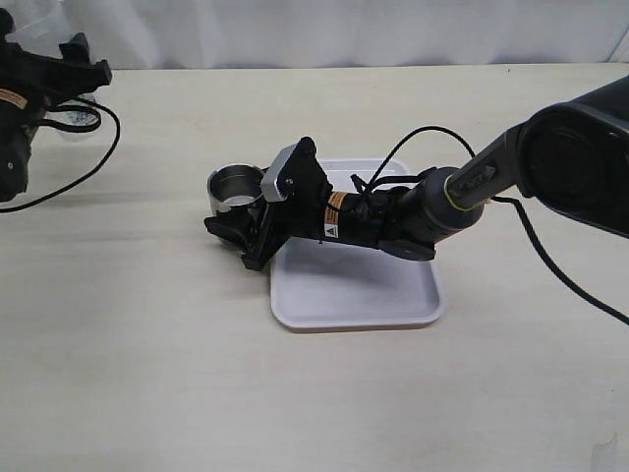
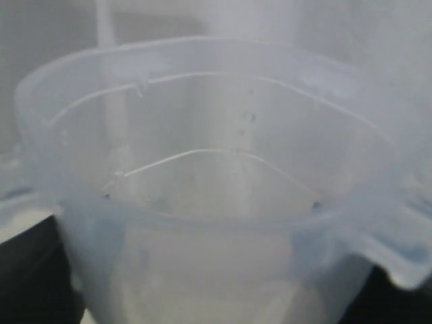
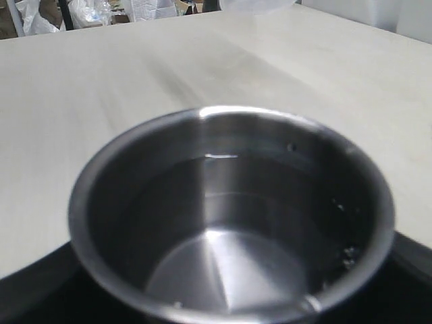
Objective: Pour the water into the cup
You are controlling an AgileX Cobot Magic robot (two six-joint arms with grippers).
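Observation:
The cup (image 1: pixel 236 187) is a small shiny steel cylinder standing on the table just left of the white tray. It fills the right wrist view (image 3: pixel 229 223) and there is clear water in its bottom. My right gripper (image 1: pixel 241 214) reaches across the tray and its black fingers sit on either side of the cup, shut on it. My left gripper (image 1: pixel 67 90) is at the far left back and holds the translucent plastic container (image 1: pixel 75 118), which fills the left wrist view (image 2: pixel 216 189). From outside, the container is mostly hidden behind the gripper.
A white rectangular tray (image 1: pixel 393 305) lies in the middle of the table under my right arm. Black cables trail from both arms. The table's back edge meets a white curtain.

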